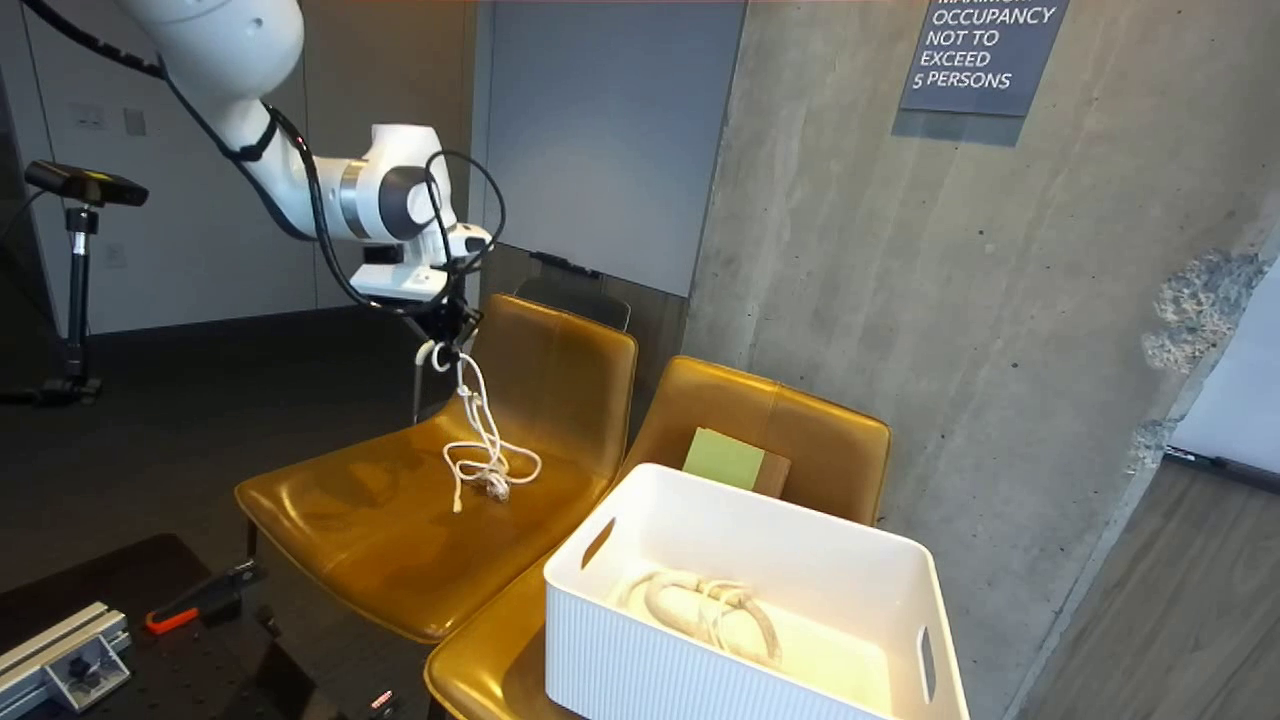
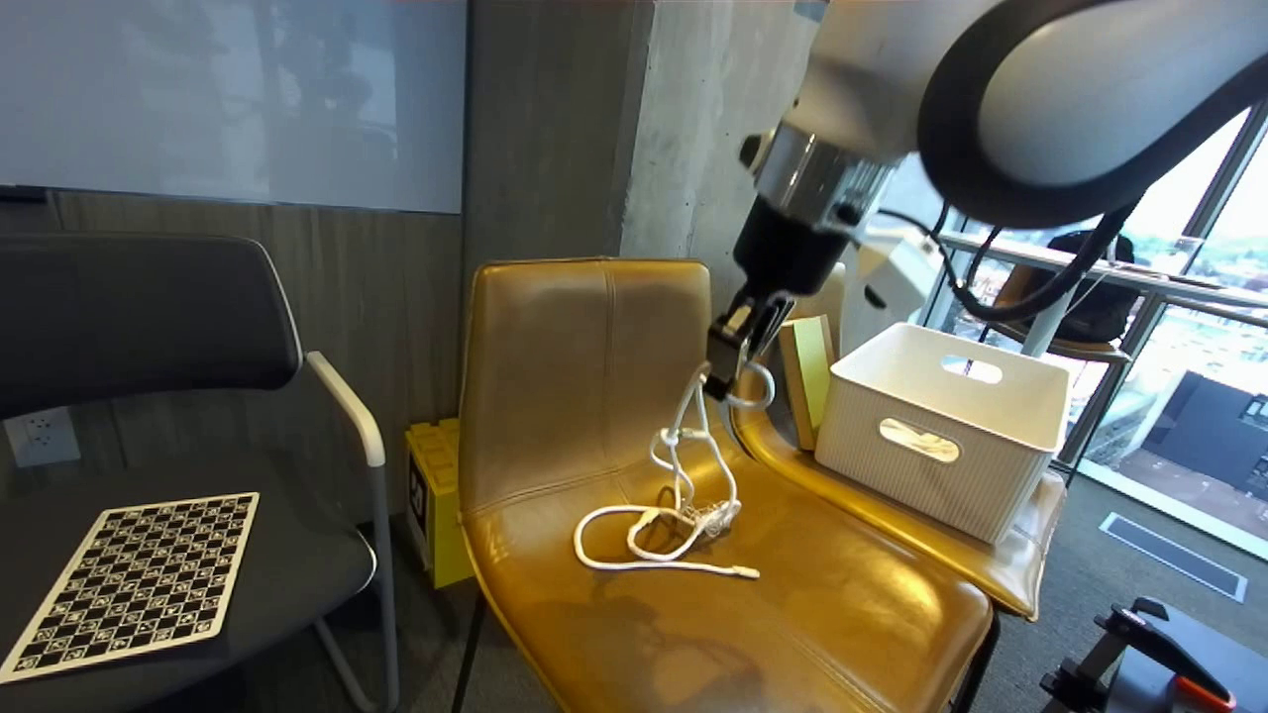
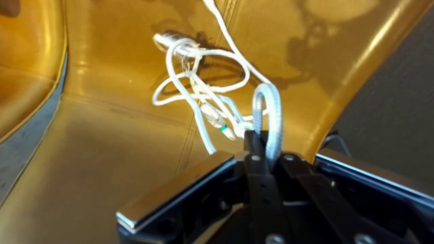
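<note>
My gripper (image 3: pixel 262 142) is shut on a white rope (image 3: pixel 268 101), and a short loop of it bulges up between the fingers in the wrist view. The rest of the rope (image 2: pixel 688 495) hangs below in a loose tangle, its lower coils on or just above the seat of a tan leather chair (image 2: pixel 832 594). Clear wrapping and a green band (image 3: pixel 223 127) show on part of it. In an exterior view the gripper (image 1: pixel 455 340) stands above this seat, in front of the backrest. Where exactly the pads pinch the rope is hidden.
On a neighbouring tan chair stands a white ribbed bin (image 1: pixel 740 690) with more pale rope (image 1: pixel 715 610) inside. A green and brown block (image 1: pixel 725 460) leans behind it. A grey chair (image 2: pixel 149 347) carries a patterned board (image 2: pixel 139 584). A concrete wall (image 1: pixel 850 250) rises behind.
</note>
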### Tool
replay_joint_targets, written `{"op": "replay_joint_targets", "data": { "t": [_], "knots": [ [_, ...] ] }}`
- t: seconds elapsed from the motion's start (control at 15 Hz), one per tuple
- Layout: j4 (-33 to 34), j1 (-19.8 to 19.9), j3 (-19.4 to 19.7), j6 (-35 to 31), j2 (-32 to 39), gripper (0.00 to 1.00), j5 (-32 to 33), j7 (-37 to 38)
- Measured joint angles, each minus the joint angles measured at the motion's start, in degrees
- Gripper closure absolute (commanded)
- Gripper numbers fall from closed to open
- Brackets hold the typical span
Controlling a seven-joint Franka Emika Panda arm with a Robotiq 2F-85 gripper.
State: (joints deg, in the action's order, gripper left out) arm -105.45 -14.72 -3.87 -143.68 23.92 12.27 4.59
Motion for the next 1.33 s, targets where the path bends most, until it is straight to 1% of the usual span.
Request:
{"op": "replay_joint_targets", "data": {
  "t": [0.2, 0.47, 0.8, 1.07, 1.2, 1.33],
  "knots": [
    [-0.59, -0.03, 0.00, 0.12, -7.89, 0.99, 0.42, 1.90],
    [-0.62, 0.29, -0.45, 1.59, -17.99, 0.99, 0.32, 2.29],
    [2.38, 1.21, -2.27, 8.19, -29.46, 0.99, -0.03, 2.08],
    [8.65, 1.54, -3.48, 16.32, -36.31, 0.99, -1.04, 0.86],
    [13.60, 1.62, -3.85, 21.91, -38.48, 0.99, -1.45, -0.35],
    [19.89, 1.94, -4.15, 28.49, -39.51, 0.99, -1.61, -1.72]
  ]
}}
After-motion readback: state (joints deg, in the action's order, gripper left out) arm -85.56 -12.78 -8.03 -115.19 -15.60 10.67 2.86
